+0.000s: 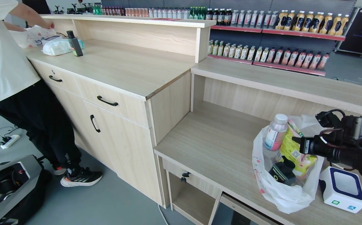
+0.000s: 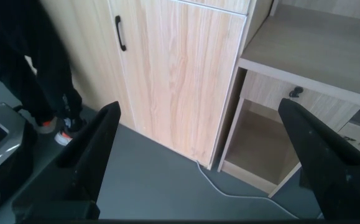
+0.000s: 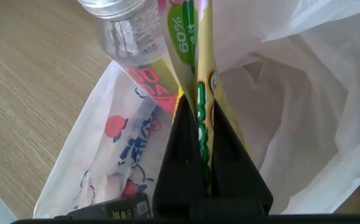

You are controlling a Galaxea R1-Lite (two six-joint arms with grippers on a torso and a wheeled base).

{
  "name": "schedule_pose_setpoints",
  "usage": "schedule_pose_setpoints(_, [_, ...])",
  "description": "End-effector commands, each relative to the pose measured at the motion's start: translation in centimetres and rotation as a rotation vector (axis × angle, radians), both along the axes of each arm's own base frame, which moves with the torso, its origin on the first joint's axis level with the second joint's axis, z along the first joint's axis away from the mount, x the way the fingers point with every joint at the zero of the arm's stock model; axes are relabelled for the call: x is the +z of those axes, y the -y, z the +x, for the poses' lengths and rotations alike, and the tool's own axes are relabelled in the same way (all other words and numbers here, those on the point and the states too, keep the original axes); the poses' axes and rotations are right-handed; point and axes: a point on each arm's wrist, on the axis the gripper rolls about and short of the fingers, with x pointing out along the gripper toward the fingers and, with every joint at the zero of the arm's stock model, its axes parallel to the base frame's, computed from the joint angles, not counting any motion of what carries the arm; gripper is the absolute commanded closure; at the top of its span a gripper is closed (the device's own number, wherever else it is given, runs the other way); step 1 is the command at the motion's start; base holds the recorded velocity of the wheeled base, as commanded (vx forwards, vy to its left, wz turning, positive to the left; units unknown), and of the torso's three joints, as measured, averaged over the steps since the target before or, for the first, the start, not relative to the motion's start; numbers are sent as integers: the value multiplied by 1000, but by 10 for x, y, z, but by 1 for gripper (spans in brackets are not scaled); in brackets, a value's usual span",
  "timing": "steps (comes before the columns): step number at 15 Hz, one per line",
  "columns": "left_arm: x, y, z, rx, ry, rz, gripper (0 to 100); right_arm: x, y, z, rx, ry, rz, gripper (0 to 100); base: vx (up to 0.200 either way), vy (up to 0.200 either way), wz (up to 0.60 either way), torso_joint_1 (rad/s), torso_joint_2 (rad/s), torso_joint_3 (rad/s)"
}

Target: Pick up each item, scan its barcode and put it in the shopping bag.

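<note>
The right tool (image 3: 199, 134) pinches the yellow-and-green foil snack pouch (image 1: 289, 145) upright in the mouth of the white plastic shopping bag (image 1: 285, 195) on the pale wooden desk (image 1: 212, 143), beside a clear pink-labelled bottle (image 1: 274, 134), apparently to drop it in, while the left tool (image 2: 199, 107) hangs spread, empty.

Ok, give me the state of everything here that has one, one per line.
shopping bag: open
bottle: capped, standing in the bag
yellow packet: gripped, partly inside the bag
right pincer: shut on the yellow packet
left pincer: open, empty
cupboard door: shut
drawer: shut
</note>
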Motion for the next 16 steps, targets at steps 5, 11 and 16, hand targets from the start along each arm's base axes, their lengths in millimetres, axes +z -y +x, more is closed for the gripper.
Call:
schedule_pose_setpoints(5, [0,0,0,0,-1,0,0,-1,-1,-3,2,-6,1,0,0,0,0,0,0,0])
schedule_pose_setpoints(11, [0,0,0,0,-1,0,0,37,-8,-24,13,63,-11,0,0,0,0,0,0,0])
schedule_pose_setpoints(16, [0,0,0,0,-1,0,0,117,-14,-99,3,236,-117,0,0,0,0,0,0,0])
